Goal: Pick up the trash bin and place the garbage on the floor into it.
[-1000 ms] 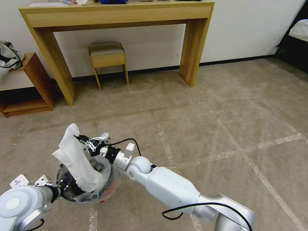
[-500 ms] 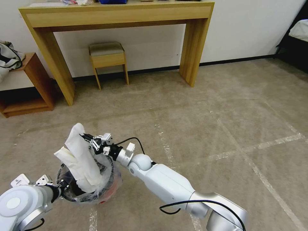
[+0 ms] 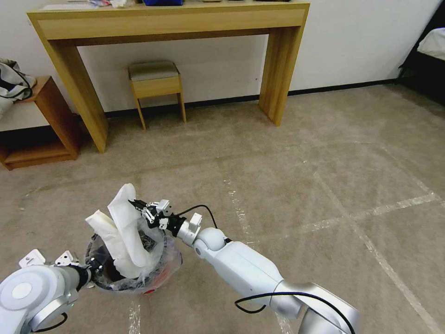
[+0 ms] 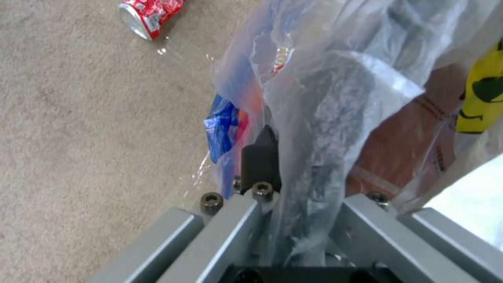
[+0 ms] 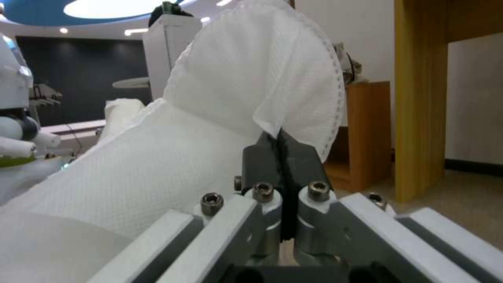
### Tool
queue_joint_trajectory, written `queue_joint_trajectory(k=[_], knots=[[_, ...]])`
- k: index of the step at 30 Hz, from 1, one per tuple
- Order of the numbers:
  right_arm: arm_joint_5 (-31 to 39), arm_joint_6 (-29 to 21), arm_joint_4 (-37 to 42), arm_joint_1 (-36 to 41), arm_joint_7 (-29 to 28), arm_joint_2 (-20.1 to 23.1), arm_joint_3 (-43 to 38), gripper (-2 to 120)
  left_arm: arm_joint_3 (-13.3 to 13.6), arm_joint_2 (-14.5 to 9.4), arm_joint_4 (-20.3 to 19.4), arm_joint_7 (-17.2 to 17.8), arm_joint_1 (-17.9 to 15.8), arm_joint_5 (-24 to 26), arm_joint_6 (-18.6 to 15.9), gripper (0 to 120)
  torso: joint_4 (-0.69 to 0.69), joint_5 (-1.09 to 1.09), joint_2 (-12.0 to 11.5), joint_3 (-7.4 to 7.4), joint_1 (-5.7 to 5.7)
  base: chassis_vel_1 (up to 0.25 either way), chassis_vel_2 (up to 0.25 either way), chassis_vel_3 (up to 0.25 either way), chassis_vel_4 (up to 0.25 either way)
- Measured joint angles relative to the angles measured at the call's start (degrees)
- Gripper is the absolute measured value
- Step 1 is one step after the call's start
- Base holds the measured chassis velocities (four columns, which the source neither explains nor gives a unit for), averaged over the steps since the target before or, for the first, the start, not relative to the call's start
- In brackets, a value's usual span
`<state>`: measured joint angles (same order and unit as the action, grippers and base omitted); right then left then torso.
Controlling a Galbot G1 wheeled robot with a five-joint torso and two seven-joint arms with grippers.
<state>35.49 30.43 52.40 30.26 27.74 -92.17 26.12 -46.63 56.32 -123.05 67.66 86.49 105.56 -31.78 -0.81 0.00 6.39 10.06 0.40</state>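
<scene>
White paper [image 3: 124,227] is being pinched at its top by the right gripper [image 3: 134,203] above the trash bin [image 3: 160,264], whose rim is being clamped by the left gripper [image 3: 95,268].

right gripper [image 3: 136,204] — pinching white cloth [image 3: 123,227] | over trash bin [image 3: 160,273]

The trash bin [image 3: 121,271], a small round black mesh bin lined with clear plastic, stands upright near the floor. A long white textured cloth [image 3: 124,227] leans in it, top end sticking out. A crushed red can [image 4: 149,15] lies on the carpet
</scene>
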Motion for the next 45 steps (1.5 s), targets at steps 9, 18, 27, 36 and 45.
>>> queue_joint_trajectory(k=[9, 18, 27, 36, 45], knots=[[-1.1, 0.2, 3.0, 1.1, -0.2, 0.0, -0.1, 0, 0.2, 0.0, 0.8, 0.3, -0.9, 1.1, 0.3, 0, 0.00, 0.00, 0.0, 0.00, 0.00, 0.000, 0.000, 0.000, 0.000], [-3.3, 1.8, 4.5, 1.7, -0.6, 0.0, -0.6, 0, 0.1, -0.2, 1.4, 0.5, -0.9, 1.6, 0.3, 0, 0.00, 0.00, 0.0, 0.00, 0.00, 0.000, 0.000, 0.000, 0.000], [-5.4, 2.7, 8.8, -0.1, -3.1, 0.0, -1.8, 0, 0.4, -0.5, 1.4, 1.1, -0.7, 2.8, -0.3, 0, 0.00, 0.00, 0.0, 0.00, 0.00, 0.000, 0.000, 0.000, 0.000], [-8.3, 4.0, 9.1, 0.5, -3.6, 0.0, -1.9, 0, 0.3, -0.9, 1.0, 1.5, -0.3, 3.4, -0.3, 0, 0.00, 0.00, 0.0, 0.00, 0.00, 0.000, 0.000, 0.000, 0.000], [-10.9, 6.8, 3.3, 1.1, -1.5, 0.0, -3.0, 0, 0.4, -0.5, 1.0, 1.8, -0.8, 3.8, -0.1, 0, 0.00, 0.00, 0.0, 0.00, 0.00, 0.000, 0.000, 0.000, 0.000]])
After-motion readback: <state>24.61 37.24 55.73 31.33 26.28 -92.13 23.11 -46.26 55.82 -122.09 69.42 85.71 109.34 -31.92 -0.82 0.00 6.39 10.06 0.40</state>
